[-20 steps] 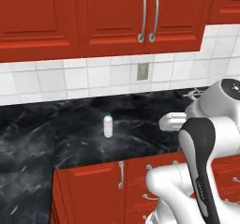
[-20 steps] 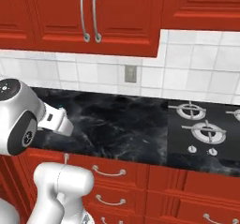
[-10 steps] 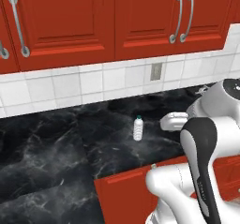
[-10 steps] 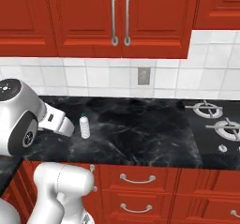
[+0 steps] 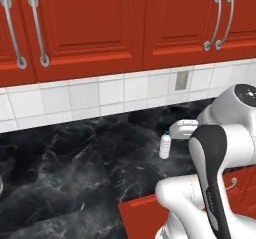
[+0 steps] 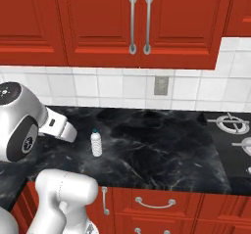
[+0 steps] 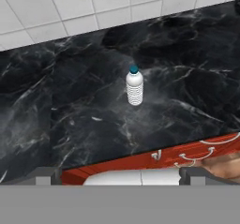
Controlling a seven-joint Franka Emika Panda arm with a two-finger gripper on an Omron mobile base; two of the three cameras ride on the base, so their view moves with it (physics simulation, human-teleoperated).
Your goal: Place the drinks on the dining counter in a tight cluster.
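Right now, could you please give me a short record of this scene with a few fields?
drink in view: clear bottle with teal cap, upright
standing on: black marbled counter below the white tiled wall
end effector: open, holding nothing, apart from the bottle
nearby: stove burners at the counter's right end; red cabinets above

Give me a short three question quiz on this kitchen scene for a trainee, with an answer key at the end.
1. True or false: the clear bottle stands upright on the black counter.
2. What colour is the bottle's cap? A) red B) teal C) purple
3. Fill in: on the tiled wall above the counter is a grey ____.

Key: 1 true. 2 B. 3 outlet. The hand is open, back from the bottle and holding nothing.
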